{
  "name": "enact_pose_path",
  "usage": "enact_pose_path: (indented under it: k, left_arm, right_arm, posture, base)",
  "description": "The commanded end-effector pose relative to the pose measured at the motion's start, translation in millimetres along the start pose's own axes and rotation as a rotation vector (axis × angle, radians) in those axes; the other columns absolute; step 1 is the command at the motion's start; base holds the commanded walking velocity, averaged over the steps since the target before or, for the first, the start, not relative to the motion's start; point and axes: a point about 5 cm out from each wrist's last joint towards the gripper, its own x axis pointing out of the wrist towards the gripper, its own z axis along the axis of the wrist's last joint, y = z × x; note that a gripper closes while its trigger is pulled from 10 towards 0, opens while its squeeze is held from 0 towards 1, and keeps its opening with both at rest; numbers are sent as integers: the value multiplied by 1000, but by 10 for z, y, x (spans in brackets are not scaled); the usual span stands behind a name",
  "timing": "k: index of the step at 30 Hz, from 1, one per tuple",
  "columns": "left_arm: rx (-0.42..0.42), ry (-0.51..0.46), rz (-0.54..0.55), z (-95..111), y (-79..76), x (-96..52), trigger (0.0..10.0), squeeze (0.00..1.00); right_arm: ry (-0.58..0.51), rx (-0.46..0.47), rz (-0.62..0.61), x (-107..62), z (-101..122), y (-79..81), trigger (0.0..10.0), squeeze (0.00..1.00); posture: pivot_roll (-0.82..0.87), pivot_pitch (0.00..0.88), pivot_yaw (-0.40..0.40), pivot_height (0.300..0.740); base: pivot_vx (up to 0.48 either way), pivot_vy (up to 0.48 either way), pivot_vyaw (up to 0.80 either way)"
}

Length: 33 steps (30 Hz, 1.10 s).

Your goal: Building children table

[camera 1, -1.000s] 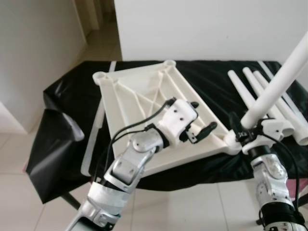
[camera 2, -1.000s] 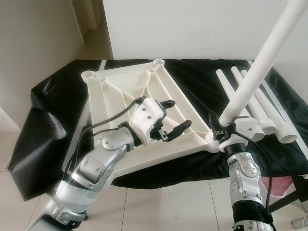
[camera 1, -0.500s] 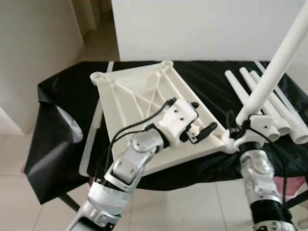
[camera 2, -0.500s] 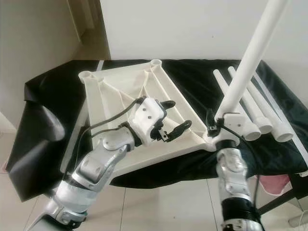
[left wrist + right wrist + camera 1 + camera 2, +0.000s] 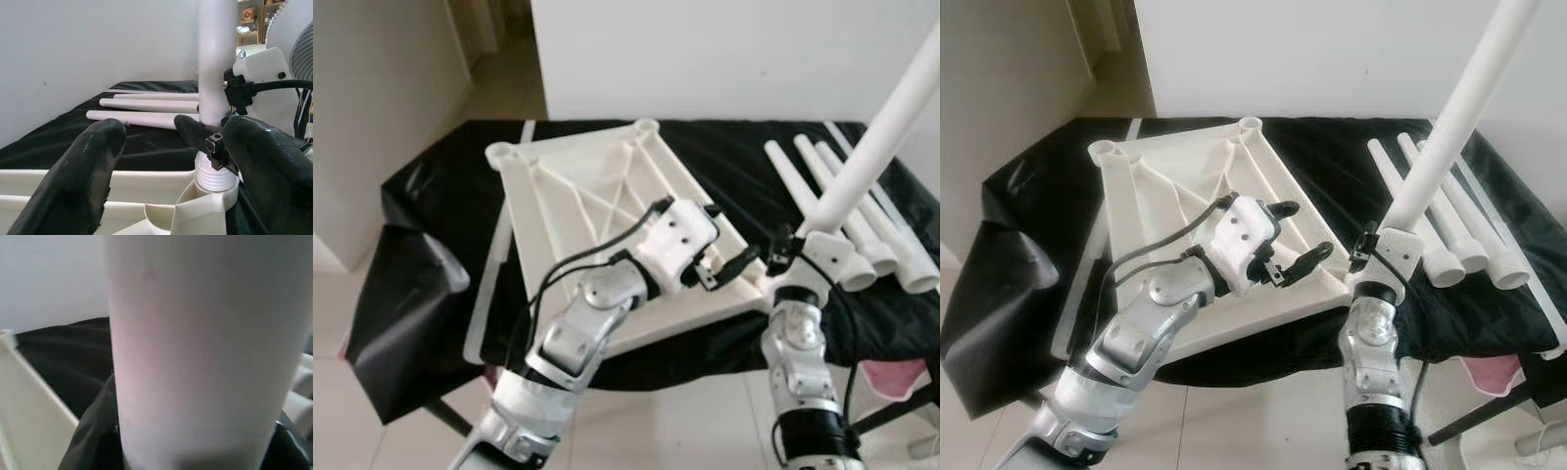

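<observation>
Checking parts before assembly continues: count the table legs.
4. One leg stands in the tabletop's near right corner, held by the right gripper. Three lie side by side on the cloth beyond it. More may lie outside the frame.

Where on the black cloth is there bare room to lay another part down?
Bare cloth lies between the tabletop and the spare legs, and left of the tabletop. It is crowded at the near right corner, where the right gripper meets the upright leg.
</observation>
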Motion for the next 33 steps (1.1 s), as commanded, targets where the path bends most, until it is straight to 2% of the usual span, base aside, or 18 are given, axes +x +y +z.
enact_pose_path:
  k: [1,8,15,20,21,23,33]
  left_arm:
    - [0,1,-32,9,-32,3,10000,0]
    - [-3,-3,-39,7,-48,15,10000,0]
    - [-2,-3,-40,10,-49,12,10000,0]
    - [-2,-3,-45,12,-49,13,10000,0]
    - [-1,-4,-46,15,-51,18,10000,0]
    - [0,-4,-46,16,-50,19,10000,0]
    - [0,-6,-40,25,-48,22,10000,0]
  right_arm:
    - [167,-16,-84,-118,-286,-73,10000,0]
    - [193,-2,-231,-98,-274,-169,10000,0]
    - [217,-20,-240,-86,-279,-105,10000,0]
    - [226,-86,-280,19,-244,-82,10000,0]
    - [193,-149,-259,37,-215,-50,10000,0]
    - [174,-182,-244,41,-203,-28,10000,0]
    - [216,-281,-255,36,-279,-50,10000,0]
  posture:
    - [-81,9,-4,740]
    - [-78,0,-7,740]
    - [-74,0,-3,740]
    - [-77,0,1,740]
    - [-74,0,0,740]
    - [-73,0,-1,740]
    - [-71,0,-5,740]
  base:
    - [0,0,0]
    - [0,0,0]
    - [0,0,0]
    - [0,0,0]
    - [0,0,0]
    - [0,0,0]
    - [0,0,0]
